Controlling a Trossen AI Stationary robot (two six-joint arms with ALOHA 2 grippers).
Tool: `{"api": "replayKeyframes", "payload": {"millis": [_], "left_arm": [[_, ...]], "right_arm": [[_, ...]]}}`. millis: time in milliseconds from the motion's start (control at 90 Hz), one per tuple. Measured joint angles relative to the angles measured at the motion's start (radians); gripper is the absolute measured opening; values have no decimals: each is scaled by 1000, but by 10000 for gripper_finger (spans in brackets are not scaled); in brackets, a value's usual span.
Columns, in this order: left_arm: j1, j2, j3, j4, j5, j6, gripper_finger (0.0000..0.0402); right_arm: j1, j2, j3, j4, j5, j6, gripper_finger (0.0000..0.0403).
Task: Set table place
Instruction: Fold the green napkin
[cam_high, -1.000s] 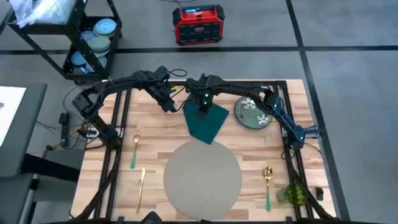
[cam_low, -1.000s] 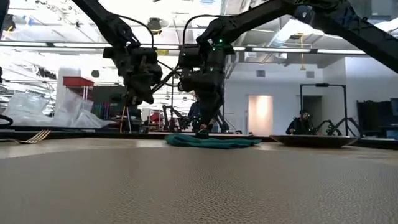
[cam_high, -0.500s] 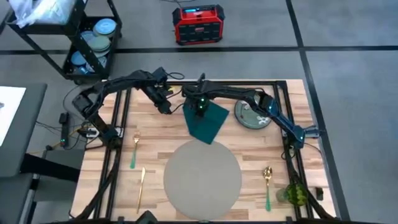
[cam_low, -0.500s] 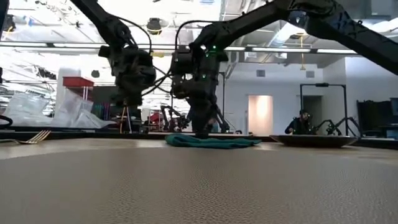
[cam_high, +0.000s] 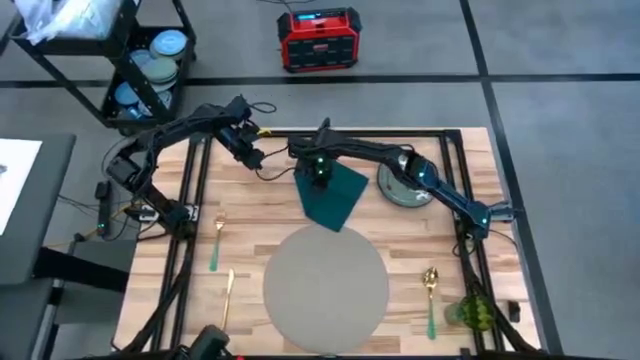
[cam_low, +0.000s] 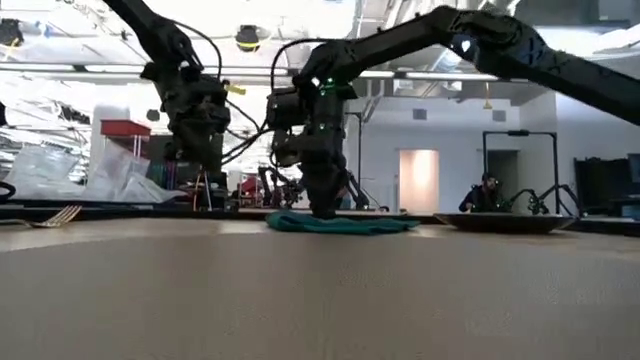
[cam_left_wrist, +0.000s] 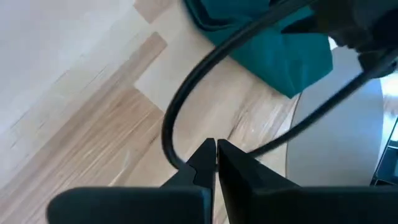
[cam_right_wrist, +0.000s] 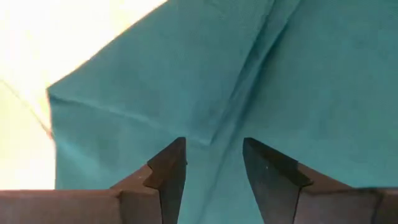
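The grey round placemat is sitting flat on the near half of the wooden bench, pretty much centred. Nothing is on top of it.

Just past its far edge is the dark green napkin, lying at an angle, one corner nearly reaching the mat. The right gripper is down on the napkin's far left part. In the right wrist view the two fingers are spread a moderate way apart with folded green cloth filling the gap between them, not pinched on it as far as I can see. From the low view that gripper reaches right down to the napkin.

The left gripper hangs above bare wood near the far left of the bench, well off the napkin. Its fingers are pressed together, holding nothing.

Around the mat: a fork with a green handle and a gold knife on the left, a gold spoon with a green handle on the right, a green glass at the near right corner. A flowered plate sits to the right of the napkin, partly under the right arm.

Off the bench there's a black cart with dishes and a red box on the floor.
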Motion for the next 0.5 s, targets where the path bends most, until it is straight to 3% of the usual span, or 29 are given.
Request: {"api": "replayKeyframes", "payload": {"millis": [333,500], "left_arm": [[-12,0,0,7,5,-28,0],[-70,0,0,78,7,-64,0]], "right_arm": [[-8,-8,8,-54,6,-40,148],[-40,-52,7,-253,62,-33,146]]}}
